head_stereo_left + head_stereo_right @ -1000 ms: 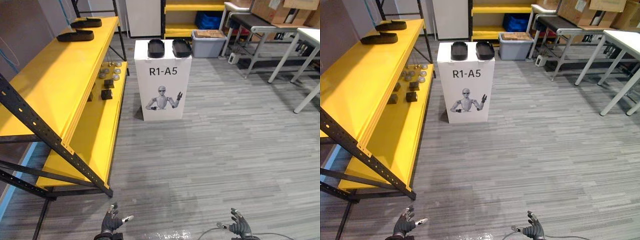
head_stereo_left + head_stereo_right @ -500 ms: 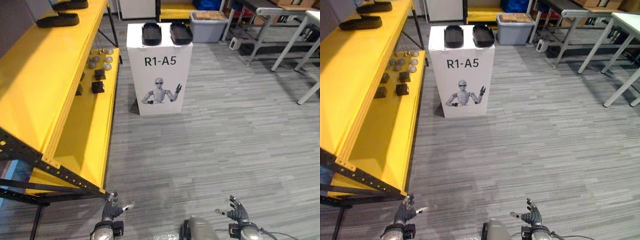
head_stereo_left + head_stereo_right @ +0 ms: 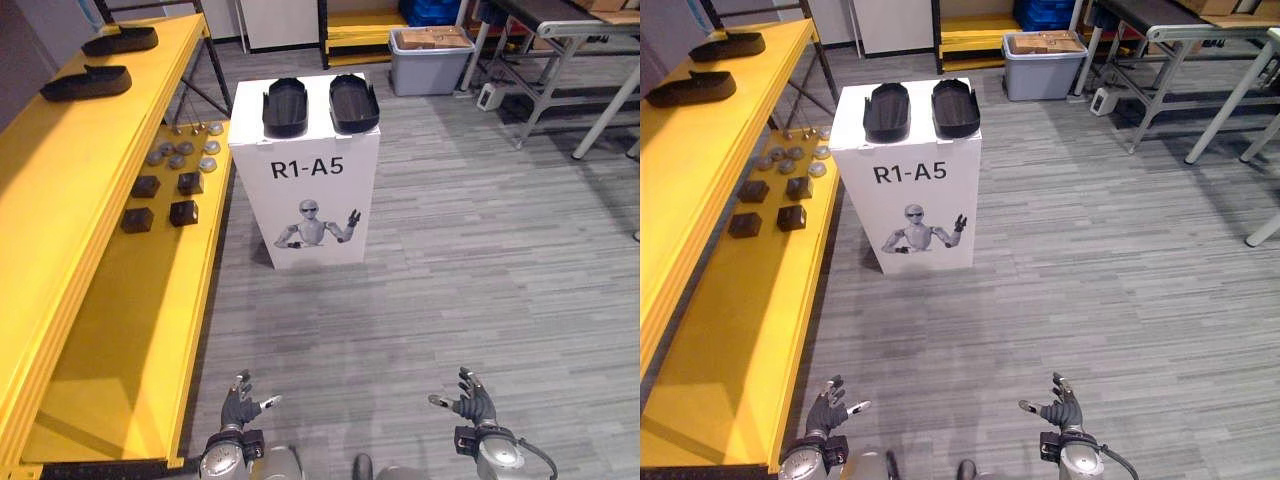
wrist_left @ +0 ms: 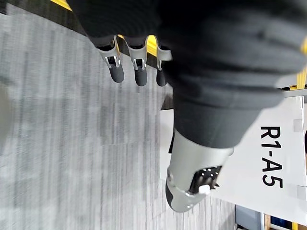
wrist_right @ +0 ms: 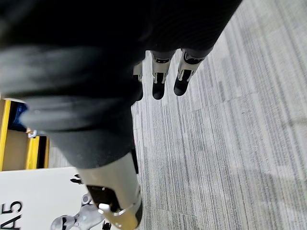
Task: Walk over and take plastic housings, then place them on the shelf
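Workshop: yellow shelving (image 3: 90, 250), workbenches (image 3: 1180, 30), storage bin (image 3: 430, 60)

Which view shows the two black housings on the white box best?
The left eye view: both housings lie whole, side by side, on top of the white box. The right eye view shows much the same. The wrist views catch the box's printed side instead.

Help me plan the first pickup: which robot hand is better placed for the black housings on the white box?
Left, probably. The left robot hand and right robot hand both hang open, empty, far from the white box; the left lines up nearer the housings, and the yellow shelf is on that side.
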`<state>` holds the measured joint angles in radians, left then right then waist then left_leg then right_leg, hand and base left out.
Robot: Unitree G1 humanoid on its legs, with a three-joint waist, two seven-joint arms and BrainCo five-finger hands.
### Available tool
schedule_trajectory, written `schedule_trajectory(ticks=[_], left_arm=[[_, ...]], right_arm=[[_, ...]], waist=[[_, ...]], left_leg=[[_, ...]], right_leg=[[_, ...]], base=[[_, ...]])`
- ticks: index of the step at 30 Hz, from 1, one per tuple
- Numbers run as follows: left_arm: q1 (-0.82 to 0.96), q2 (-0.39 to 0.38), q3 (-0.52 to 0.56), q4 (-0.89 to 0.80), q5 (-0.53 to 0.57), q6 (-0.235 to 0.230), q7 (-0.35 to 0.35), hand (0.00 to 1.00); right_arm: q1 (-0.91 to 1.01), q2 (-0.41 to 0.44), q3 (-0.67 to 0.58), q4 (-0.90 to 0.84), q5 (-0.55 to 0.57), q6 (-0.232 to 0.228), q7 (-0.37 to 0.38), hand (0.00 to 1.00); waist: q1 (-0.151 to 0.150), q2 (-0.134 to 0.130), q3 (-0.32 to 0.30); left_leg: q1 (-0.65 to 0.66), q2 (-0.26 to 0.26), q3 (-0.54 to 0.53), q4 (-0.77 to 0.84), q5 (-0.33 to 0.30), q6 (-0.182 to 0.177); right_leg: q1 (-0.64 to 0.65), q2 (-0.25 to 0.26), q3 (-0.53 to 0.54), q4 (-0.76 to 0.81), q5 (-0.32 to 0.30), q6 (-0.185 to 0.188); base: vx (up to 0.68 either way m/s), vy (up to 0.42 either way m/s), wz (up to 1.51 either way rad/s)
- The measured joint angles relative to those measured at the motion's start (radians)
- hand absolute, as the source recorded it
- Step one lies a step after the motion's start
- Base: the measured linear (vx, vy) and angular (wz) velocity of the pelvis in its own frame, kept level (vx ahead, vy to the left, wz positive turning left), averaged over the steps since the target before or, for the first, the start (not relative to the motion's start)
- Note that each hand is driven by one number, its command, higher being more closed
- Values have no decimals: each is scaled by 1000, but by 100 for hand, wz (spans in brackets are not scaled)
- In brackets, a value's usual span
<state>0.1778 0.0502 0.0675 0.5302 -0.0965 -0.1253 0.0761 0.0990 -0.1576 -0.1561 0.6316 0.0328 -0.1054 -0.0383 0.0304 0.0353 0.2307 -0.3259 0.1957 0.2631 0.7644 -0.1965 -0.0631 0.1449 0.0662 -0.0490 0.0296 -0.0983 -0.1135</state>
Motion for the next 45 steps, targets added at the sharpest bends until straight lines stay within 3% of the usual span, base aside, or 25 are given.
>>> schedule_trajectory(ticks=[3,4,5,7,8,10,11,12,14,17,18,19,20,21,23,25,26,27,29,31,32,33,34,36,45], left_arm=[[6,-15,2,1,-1,0,1,0],[6,-13,3,3,0,0,2,0],[13,-8,7,6,0,0,4,0],[13,-16,7,11,0,1,4,0],[10,-17,-9,32,1,2,2,0],[8,-6,-18,37,1,4,1,0],[3,6,-30,42,1,13,1,0],[6,12,-42,44,1,17,2,0],[1,22,-57,43,1,17,3,0],[-39,32,-56,58,0,16,2,0],[-40,37,-56,59,0,16,2,0],[-38,46,-56,62,1,13,2,0],[-40,49,-55,72,1,12,3,0],[-48,39,-54,105,1,14,4,0],[-37,32,-54,116,2,15,2,0],[-40,11,-52,115,2,15,2,0],[-41,-5,-49,108,2,15,2,0],[-36,-20,-50,93,2,14,0,0],[-34,-30,-50,77,2,13,-1,0],[-36,-35,-51,74,1,12,-1,0],[-33,-36,-51,76,1,12,0,0],[-32,-43,-51,79,1,13,0,0],[-31,-45,-51,81,1,13,0,0],[-39,-27,-50,89,1,12,2,0],[-7,24,-14,76,4,14,-2,0]], right_arm=[[-22,-9,-35,58,0,3,-7,0],[-21,-8,-37,64,0,4,-8,0],[-10,-1,-37,65,0,5,-12,0],[-5,-8,-39,78,-2,4,-13,0],[-13,-6,-40,112,-4,5,-11,0],[-9,5,-37,128,-8,5,-9,0],[-3,17,-34,136,-12,6,-2,0],[3,18,-17,136,-12,6,2,0],[15,18,7,130,-12,6,5,0],[7,17,20,133,-12,5,15,0],[6,16,20,138,-12,5,16,0],[5,17,20,147,-12,5,17,0],[11,15,18,155,-12,5,16,0],[16,2,16,184,-12,7,17,0],[9,1,13,172,-12,8,16,0],[21,8,7,158,-10,8,16,0],[41,14,16,134,-9,8,16,0],[59,22,20,100,-1,7,16,0],[54,35,13,79,16,4,14,0],[49,43,-1,70,26,4,14,0],[52,43,-3,68,37,4,11,0],[60,35,-9,64,37,4,8,0],[60,34,-19,69,37,6,7,0],[68,48,-31,80,37,7,0,0],[108,21,-108,-263,14,6,-23,0]], waist=[[11,6,3],[11,5,3],[13,-13,-11],[11,-35,-27],[9,-40,-31],[4,-51,-28],[-9,-62,-22],[-20,-61,-22],[-22,-58,-23],[-40,-40,-11],[-48,-34,-9],[-49,-38,-11],[-51,-44,-15],[-50,-27,-22],[-40,-9,-30],[-48,-1,-29],[-48,-4,-26],[-32,-4,-26],[-12,-7,-28],[-9,-5,-29],[-11,4,-34],[-15,27,-46],[-14,44,-54],[-14,-3,-53],[-17,-19,-68]], left_leg=[[-3,-104,-23,-539,109,4],[-3,-108,-31,-545,155,16],[0,-135,-45,-510,218,58],[-12,-167,-40,-436,202,106],[28,-195,-32,-423,140,123],[83,-223,-39,-438,108,139],[151,-249,-57,-454,82,145],[220,-261,-75,-465,54,156],[301,-261,-92,-501,33,156],[419,-224,-151,-577,30,151],[449,-202,-164,-591,19,132],[471,-192,-170,-594,-4,94],[485,-186,-177,-594,-20,71],[511,-159,-190,-592,-42,44],[496,-135,-188,-545,-28,21],[437,-115,-182,-362,-2,-20],[362,-85,-165,-142,37,-39],[297,-26,-112,19,7,-36],[235,24,-43,40,-23,-34],[206,29,-19,-134,-21,-26],[207,22,-24,-294,18,-12],[207,18,-48,-441,147,7],[215,19,-59,-470,156,-15],[268,-35,-34,-562,179,-1],[363,-106,28,-733,215,10]], right_leg=[[90,-23,41,-54,-49,40],[110,-25,48,-55,-68,47],[129,-50,60,-35,-117,64],[91,-93,65,116,-209,119],[-5,-122,61,388,-223,167],[-95,-151,56,638,-168,284],[-169,-178,51,849,-140,308],[-224,-197,27,955,-157,275],[-294,-209,-12,969,-175,242],[-397,-182,-70,716,-194,201],[-404,-161,-68,511,-169,197],[-402,-147,-50,307,-60,185],[-397,-140,-36,273,38,172],[-374,-116,-29,268,114,122],[-367,-102,-44,281,78,100],[-301,-105,-77,255,58,91],[-219,-105,-94,207,38,82],[-149,-91,-98,164,29,70],[-91,-89,-97,116,27,68],[-60,-97,-99,89,23,76],[-54,-95,-98,88,13,91],[-55,-80,-95,90,2,108],[-54,-71,-89,91,-6,118],[-48,-120,-70,91,-20,141],[-60,-166,-17,92,-41,172]], base=[[442,123,-41],[475,181,-36],[649,230,-25],[741,232,-16],[569,190,-3],[510,184,16],[573,143,45],[685,117,47],[550,38,34],[521,-67,59],[514,-125,56],[511,-140,55],[538,-204,48],[638,-280,20],[608,-286,12],[376,-203,48],[367,-177,46],[351,-142,28],[251,-50,-11],[194,25,-9],[194,117,-8],[190,148,-10],[243,215,-1],[203,182,-1],[82,86,-15]])
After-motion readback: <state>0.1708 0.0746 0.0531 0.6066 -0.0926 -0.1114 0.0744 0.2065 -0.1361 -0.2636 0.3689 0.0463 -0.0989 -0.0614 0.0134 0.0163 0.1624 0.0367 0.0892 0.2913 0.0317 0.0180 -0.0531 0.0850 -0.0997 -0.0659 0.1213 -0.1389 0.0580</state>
